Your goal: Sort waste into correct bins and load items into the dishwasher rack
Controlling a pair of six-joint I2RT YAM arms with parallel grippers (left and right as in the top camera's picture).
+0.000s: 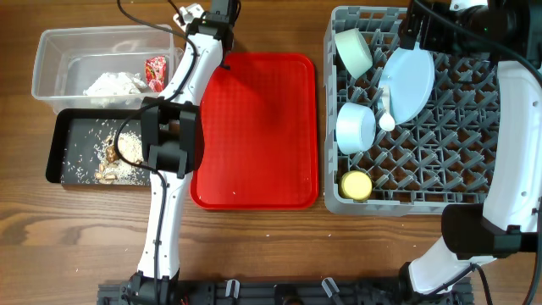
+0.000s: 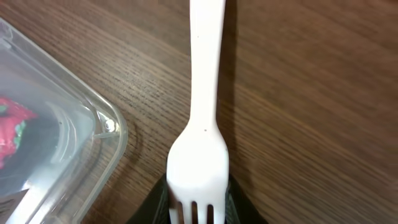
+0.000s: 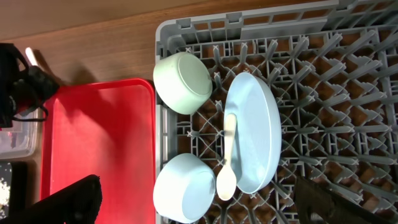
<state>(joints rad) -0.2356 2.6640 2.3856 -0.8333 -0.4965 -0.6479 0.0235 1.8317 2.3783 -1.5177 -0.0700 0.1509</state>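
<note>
White plastic fork [image 2: 200, 124], tine end clamped in the left end effector [image 2: 198, 214], handle pointing away over the wooden worktop [image 2: 311, 93], just beside a corner of the clear tub [image 2: 68, 118] that contains a red wrapper [image 2: 12, 127] and a crumpled napkin [image 1: 110, 83]. Black tray [image 1: 52, 148], touching the tub: rice and brown scraps [image 1: 114, 165]. Grey rack [image 1: 474, 152], beyond the red tray [image 1: 262, 127]: plate [image 1: 408, 80] with spoon [image 1: 386, 119] against it, pale green bowl [image 1: 354, 49], light blue bowl [image 1: 356, 127], yellow cup [image 1: 356, 184]; right end effector [image 3: 196, 190] above, fingers spread wide, holding nothing.
</note>
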